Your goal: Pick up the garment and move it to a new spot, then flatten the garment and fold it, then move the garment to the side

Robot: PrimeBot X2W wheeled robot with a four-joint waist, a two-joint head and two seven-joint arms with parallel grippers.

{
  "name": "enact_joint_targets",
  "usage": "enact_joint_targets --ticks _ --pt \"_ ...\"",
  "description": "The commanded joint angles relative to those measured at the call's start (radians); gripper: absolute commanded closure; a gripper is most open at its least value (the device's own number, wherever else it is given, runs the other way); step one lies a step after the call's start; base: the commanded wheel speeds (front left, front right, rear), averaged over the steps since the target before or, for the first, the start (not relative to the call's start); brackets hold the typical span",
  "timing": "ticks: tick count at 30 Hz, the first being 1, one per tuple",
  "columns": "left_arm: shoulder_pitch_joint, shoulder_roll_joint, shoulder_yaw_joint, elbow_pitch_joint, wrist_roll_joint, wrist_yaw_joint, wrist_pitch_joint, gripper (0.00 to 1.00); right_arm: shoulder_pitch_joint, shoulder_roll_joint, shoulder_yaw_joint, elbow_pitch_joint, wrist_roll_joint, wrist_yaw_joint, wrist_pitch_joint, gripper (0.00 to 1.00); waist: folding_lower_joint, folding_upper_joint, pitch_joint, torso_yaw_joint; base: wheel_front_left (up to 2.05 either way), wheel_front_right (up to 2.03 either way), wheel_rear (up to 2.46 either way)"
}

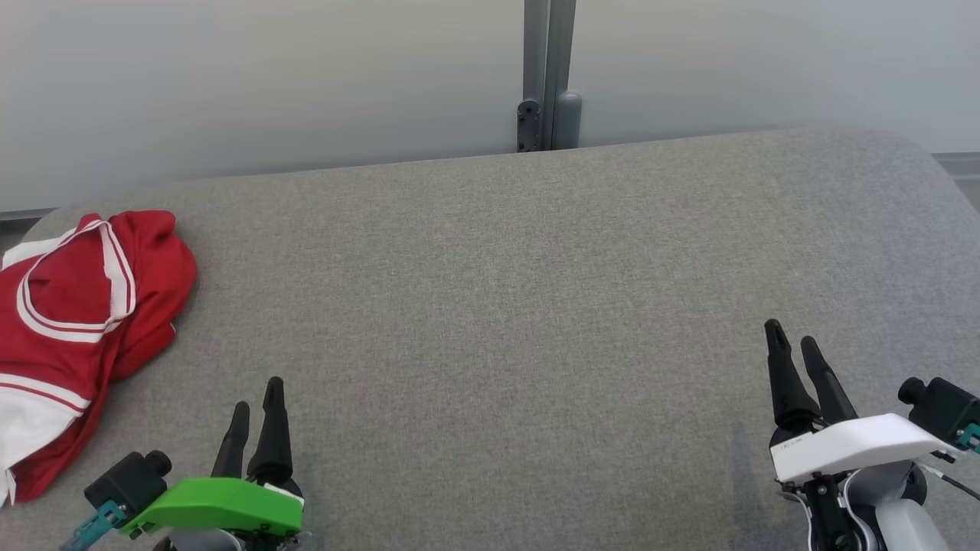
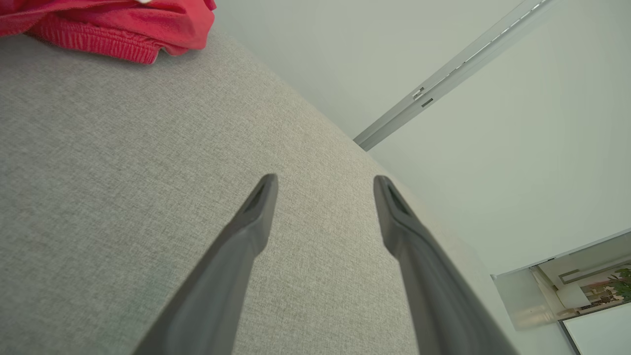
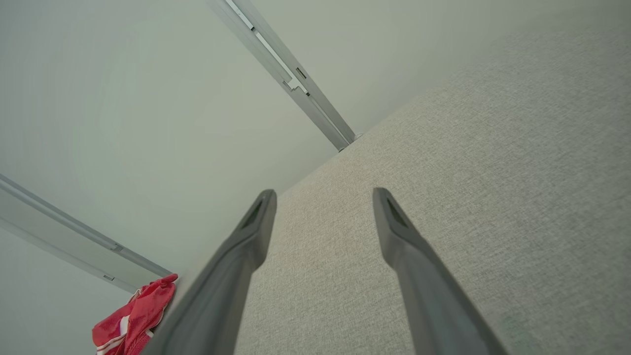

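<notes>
Left gripper (image 1: 257, 393), green-shelled: sitting at the near left edge of the grey padded surface (image 1: 498, 306), fingers standing apart and gripping nothing.

Right gripper (image 1: 791, 333), white-shelled: sitting at the near right edge of the same surface, fingers likewise spread and carrying nothing.

Handling note, as a judgement: the pickup is not yet beginning. The left gripper, being the closer one, is looking like the better choice. It should be coming down on a raised fold rather than a flat layer and closing on a thick bunch, so the whole piece is rising together. Soft knit is likely to be sagging, so it needs lifting clear before travelling toward the bare middle of the surface.

Garment (image 1: 84, 321), red with white striped trim: lying crumpled in a heap at the left end of the surface, its left side running out of the head view. It is lying just to the left of the left gripper and a little beyond it, not touching. It is well apart from the right gripper, across the width of the surface.

Metal post (image 1: 547, 76): standing behind the far edge of the surface, against a pale wall.
</notes>
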Motion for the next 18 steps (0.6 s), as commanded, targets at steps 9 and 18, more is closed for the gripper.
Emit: enact_joint_targets --ticks 9,18 --pt "0.006 0.008 -0.008 -0.019 0.148 0.001 -0.036 0.0 0.002 -0.011 0.003 -0.035 -0.152 0.0 -0.037 0.0 0.0 0.0 -0.001 0.0 0.0 0.0 0.0" --pt "0.015 0.009 -0.014 -0.024 0.259 0.002 -0.063 0.0 0.011 -0.012 0.001 -0.049 -0.269 0.0 -0.063 0.0 0.0 0.0 0.001 -0.001 0.0 0.0 0.0"
